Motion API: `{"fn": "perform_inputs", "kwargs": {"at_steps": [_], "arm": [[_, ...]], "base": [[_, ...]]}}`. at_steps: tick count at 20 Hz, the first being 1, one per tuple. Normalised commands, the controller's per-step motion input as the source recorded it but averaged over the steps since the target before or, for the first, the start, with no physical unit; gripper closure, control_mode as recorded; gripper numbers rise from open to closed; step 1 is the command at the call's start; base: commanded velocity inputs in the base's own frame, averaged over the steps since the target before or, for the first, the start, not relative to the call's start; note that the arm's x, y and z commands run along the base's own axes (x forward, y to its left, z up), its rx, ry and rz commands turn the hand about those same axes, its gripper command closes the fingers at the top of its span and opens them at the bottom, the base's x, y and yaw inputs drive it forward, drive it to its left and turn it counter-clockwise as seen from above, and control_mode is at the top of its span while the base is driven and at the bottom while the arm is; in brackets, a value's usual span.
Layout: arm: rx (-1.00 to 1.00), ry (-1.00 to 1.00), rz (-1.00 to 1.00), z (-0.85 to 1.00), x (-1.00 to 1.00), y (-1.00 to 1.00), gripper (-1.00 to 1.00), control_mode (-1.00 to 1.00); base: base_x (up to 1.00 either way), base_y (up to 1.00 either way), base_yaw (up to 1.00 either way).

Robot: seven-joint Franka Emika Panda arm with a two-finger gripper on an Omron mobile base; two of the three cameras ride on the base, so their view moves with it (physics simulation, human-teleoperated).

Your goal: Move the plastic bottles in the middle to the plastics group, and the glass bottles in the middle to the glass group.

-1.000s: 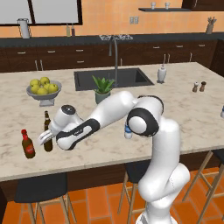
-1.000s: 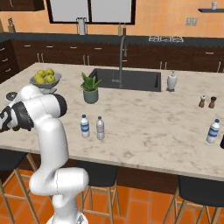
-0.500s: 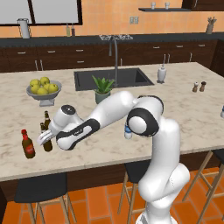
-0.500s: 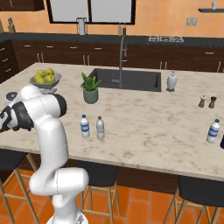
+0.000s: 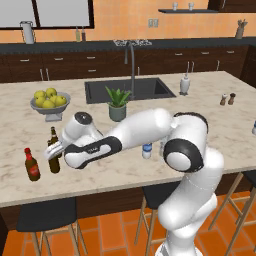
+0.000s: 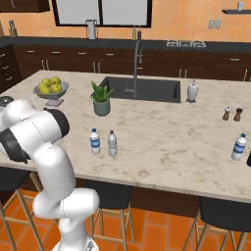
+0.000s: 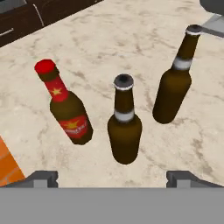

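Brown bottle (image 5: pixel 54 161) half behind the arm (image 5: pixel 135 131), blue-label bottle (image 5: pixel 147 150) partly hidden by it, dark thing (image 6: pixel 248 159) cut by right edge

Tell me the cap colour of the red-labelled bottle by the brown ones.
Red, on the red-labelled bottle; clearest in the hand view.

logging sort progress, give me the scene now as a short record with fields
gripper: gripper open, above the middle brown bottle
glass group: three upright dark bottles at the counter's left end; red-capped bottle, another brown bottle
middle of counter: blue-labelled plastic bottle and plain plastic bottle, upright, side by side
plastics group: one blue-labelled bottle visible at the right end
left to move: both plastic bottles
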Motion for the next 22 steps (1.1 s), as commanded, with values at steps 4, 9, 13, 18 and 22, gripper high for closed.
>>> {"fn": "perform_inputs", "kwargs": {"at_steps": [4, 9, 13, 18, 22], "arm": [[0.04, 0.00, -0.04, 1.00, -0.18, -0.71, -1.00, -1.00], [0.01, 0.00, -0.08, 0.92, -0.15, -0.91, -1.00, -1.00], [-0.07, 0.00, -0.13, 0.65, -0.17, -0.95, -1.00, -1.00], [-0.19, 0.05, -0.19, 0.30, -0.02, -0.84, -1.00, -1.00], [-0.24, 0.12, -0.25, 0.07, 0.00, -0.80, -1.00, -1.00]], "base": [[0.00, 0.00, 0.00], [0.00, 0.00, 0.00], [0.00, 0.00, 0.00], [0.00, 0.00, 0.00], [0.00, 0.00, 0.00]]}}
